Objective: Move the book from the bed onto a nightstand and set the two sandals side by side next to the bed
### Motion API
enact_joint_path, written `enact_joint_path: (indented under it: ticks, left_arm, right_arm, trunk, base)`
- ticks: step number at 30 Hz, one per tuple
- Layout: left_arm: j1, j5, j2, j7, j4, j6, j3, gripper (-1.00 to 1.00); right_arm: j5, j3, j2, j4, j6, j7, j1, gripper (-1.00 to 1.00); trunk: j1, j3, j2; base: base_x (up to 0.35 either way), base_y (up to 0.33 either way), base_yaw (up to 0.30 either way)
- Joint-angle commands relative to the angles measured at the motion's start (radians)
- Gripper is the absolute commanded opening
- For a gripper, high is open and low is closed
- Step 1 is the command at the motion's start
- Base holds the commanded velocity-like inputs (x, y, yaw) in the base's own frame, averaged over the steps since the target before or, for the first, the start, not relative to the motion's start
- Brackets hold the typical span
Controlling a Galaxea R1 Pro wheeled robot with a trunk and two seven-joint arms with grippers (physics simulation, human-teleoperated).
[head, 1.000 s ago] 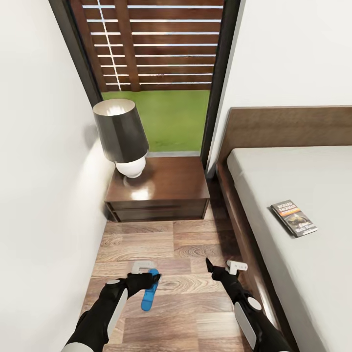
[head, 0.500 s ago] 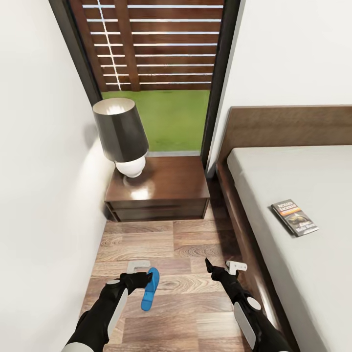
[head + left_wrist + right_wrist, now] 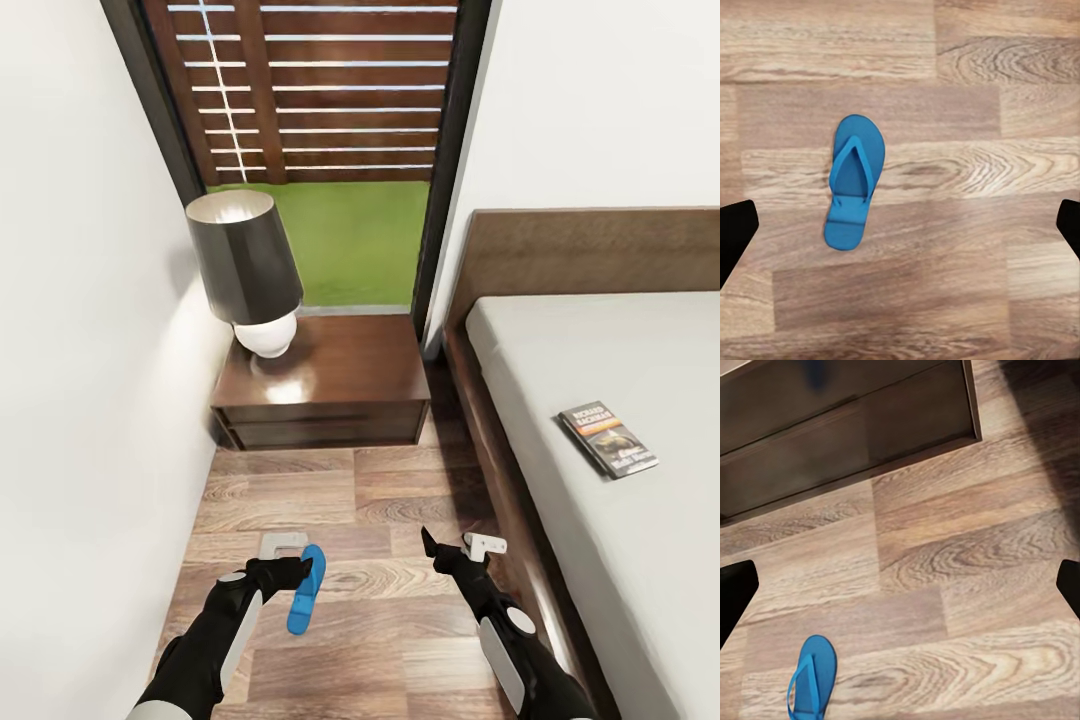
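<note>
The bright blue flat flip-flop [image 3: 306,590] lies on the wood-plank floor [image 3: 380,640]; both pincers stand apart and empty. The dark paperback book [image 3: 609,439] remains on the pale mattress [image 3: 620,560].

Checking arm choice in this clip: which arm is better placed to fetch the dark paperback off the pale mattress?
Right, probably. The right gripper hangs open and empty beside the dark wooden bed frame; the paperback lies on that side. The left gripper is over the blue flip-flop.
</note>
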Motion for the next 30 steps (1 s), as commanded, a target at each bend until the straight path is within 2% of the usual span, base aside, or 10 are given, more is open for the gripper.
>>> enact_joint_path:
  ticks: [1, 8, 30]
  left_arm:
    - [0.0, 0.001, 0.0, -0.002, -0.001, 0.005, 0.001, 1.0]
    - [0.0, 0.002, 0.0, -0.002, -0.001, 0.005, -0.012, 1.0]
    - [0.0, 0.002, 0.0, -0.002, -0.001, 0.005, -0.013, 1.0]
  right_arm:
    - [-0.011, -0.004, 0.001, 0.001, -0.001, 0.009, 0.0, 1.0]
    - [-0.01, -0.004, 0.0, 0.001, -0.001, 0.009, 0.0, 1.0]
    - [-0.008, -0.003, 0.002, 0.003, -0.002, 0.005, 0.0, 1.0]
  trunk:
    - [0.004, -0.004, -0.008]
    - [0.031, -0.026, -0.057]
    - [0.115, -0.095, -0.211]
  base:
    - [0.0, 0.0, 0.0]
    - [0.0, 0.0, 0.0]
    - [0.0, 0.0, 0.0]
